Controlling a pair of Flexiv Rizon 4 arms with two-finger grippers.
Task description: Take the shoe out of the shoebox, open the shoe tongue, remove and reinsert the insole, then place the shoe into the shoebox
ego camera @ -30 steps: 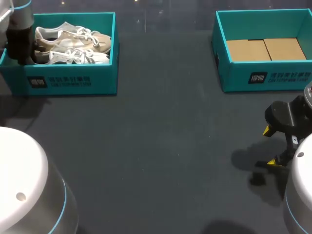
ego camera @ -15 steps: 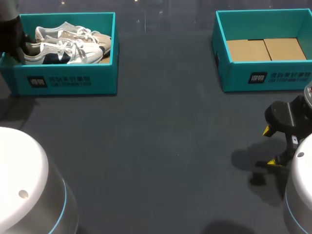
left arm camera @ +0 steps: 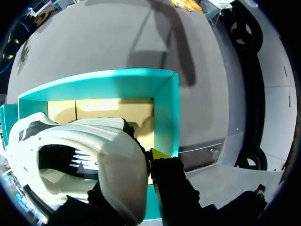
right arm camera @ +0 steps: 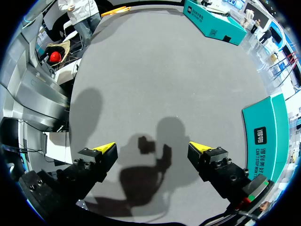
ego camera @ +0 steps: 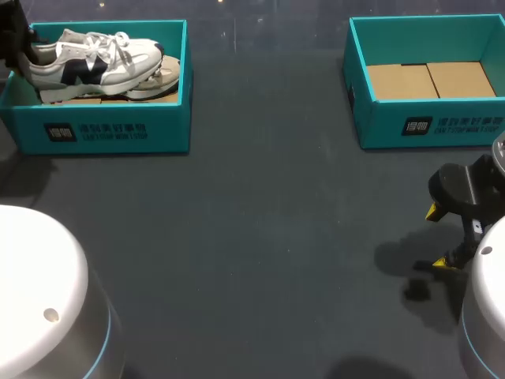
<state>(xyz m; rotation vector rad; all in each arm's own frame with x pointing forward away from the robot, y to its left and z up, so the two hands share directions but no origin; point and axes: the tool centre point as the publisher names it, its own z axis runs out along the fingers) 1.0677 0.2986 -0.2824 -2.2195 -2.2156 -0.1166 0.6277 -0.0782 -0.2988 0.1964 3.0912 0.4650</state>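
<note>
**Shoe lift-out from the shoebox in progress**
Head view: the shoe (ego camera: 95,63), low in the left shoebox (ego camera: 110,134) a second earlier, had risen above the rim, its heel held by the left gripper (ego camera: 17,43); the second shoe (ego camera: 156,79) stayed inside, and the right gripper (ego camera: 439,237) had not moved. Left wrist view: the left gripper (left arm camera: 149,162) was clamped on the heel collar above the box. Right wrist view: the right gripper (right arm camera: 151,149) stood wide apart, holding nothing. Extraction was judged nearly complete
</note>
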